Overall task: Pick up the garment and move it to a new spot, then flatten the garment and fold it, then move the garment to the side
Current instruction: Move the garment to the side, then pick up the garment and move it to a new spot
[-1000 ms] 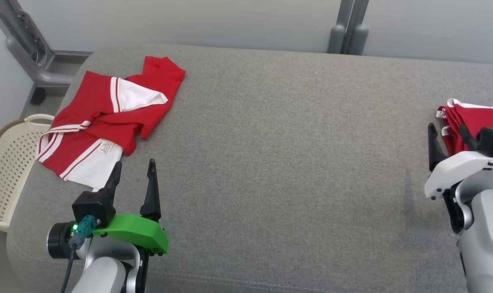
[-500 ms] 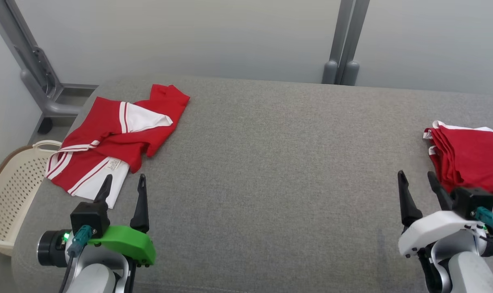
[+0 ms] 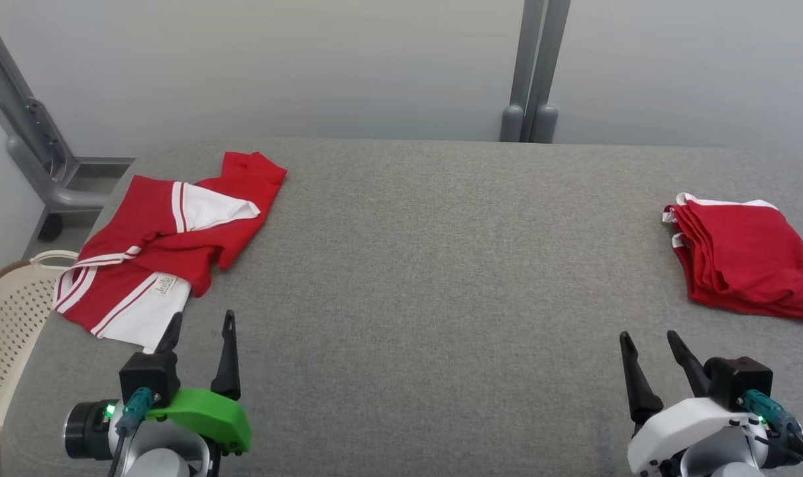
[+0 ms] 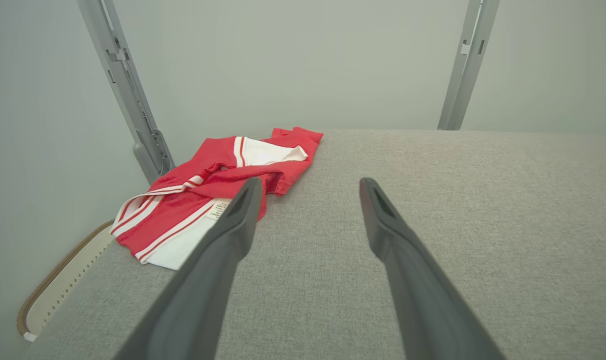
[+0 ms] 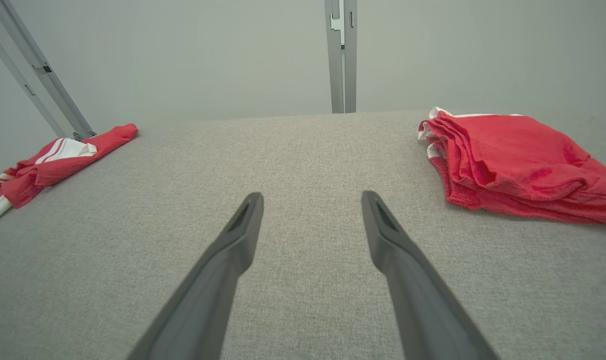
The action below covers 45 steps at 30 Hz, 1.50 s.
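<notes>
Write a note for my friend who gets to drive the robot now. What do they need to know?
Left gripper: open, empty, just short of the crumpled red-and-white garment at the left end of the grey surface.
Right gripper: open, empty, near the folded red pile on the right.
Done: that pile looks folded and set aside.
Left: the crumpled garment likely needs picking up, moving, flattening, folding, setting aside.

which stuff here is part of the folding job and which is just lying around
Job: crumpled red-and-white garment; left claw; right claw, both open.
Lying about: folded red pile; cream basket; grey post.
</notes>
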Tool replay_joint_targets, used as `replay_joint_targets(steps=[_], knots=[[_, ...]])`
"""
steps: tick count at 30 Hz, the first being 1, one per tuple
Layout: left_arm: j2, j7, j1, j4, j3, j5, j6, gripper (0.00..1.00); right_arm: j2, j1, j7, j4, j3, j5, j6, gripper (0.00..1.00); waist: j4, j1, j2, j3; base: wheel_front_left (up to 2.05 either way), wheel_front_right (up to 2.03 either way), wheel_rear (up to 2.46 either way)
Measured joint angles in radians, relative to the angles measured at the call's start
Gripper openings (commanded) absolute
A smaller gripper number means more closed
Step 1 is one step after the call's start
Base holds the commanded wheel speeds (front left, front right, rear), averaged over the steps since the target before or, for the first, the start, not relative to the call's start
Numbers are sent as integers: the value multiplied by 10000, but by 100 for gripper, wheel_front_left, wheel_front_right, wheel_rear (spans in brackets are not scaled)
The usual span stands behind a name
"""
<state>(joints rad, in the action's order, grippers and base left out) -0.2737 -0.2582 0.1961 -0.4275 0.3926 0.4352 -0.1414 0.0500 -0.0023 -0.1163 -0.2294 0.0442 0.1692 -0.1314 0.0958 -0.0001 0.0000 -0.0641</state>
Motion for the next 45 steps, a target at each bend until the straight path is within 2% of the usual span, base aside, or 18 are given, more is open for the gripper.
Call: replay_joint_targets(steps=[6, 11, 16, 26, 34, 45], knots=[[391, -42, -337, 109, -932, 31, -69, 100, 0, 160, -146, -307, 17, 268, 2, 100, -84, 0, 0, 11, 0, 0, 0], [525, -44, -551, 42, -1396, 94, 332, 100, 2, 143, -176, -462, 48, 320, 2, 100, -126, 0, 0, 4, 0, 0, 0], [614, -44, -679, 38, -1653, 19, 717, 100, 0, 123, -190, -500, 115, 318, 2, 100, -102, 0, 0, -20, 0, 0, 0], [779, -44, -652, -219, -1666, -468, 1043, 100, -6, 128, -169, -614, -42, 500, 2, 100, 120, 0, 0, -8, 0, 0, 0], [861, -44, -601, -307, -1709, -673, 1122, 100, -4, 133, -219, -694, -307, 648, 2, 100, 679, 0, 0, -15, 0, 0, 0], [849, -58, -582, -460, -1659, -796, 1241, 100, -6, 158, -387, -767, -637, 756, 2, 100, 2048, 0, 0, -20, 0, 0, 0]])
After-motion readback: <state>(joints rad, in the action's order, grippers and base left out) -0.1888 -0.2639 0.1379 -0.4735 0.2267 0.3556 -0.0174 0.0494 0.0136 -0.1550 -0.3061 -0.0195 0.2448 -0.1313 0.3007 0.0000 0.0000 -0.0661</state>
